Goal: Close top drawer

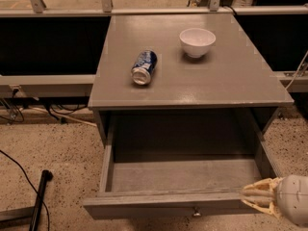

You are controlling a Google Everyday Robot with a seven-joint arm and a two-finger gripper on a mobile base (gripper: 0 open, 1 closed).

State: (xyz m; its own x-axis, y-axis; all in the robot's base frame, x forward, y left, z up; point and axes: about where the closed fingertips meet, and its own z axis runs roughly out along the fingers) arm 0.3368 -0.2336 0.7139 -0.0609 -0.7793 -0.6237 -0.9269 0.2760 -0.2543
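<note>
At lower right, end effector (245,197) pointing left, touching open top drawer (154,203)

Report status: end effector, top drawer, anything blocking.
End effector at drawer front's right end. Top drawer pulled out. Can and bowl on cabinet top, not blocking.

Speckled terrazzo floor (62,148) is spreading under everything, tan with dark flecks. Grey bench (231,76) is standing centre, its flat top throwing back a soft glare near the front edge. Dark panels (48,44) are sitting behind it on either side. A pale horizontal beam (43,81) is crossing low on the left. Metal rail (62,12) with slanted uprights is running along the top of the view. Black cables (14,165) are trailing over the floor at left. A black rod (39,198) is lying slantwise near the bottom-left corner. Gripper (246,196) is sitting at bottom right, low before the bench.
</note>
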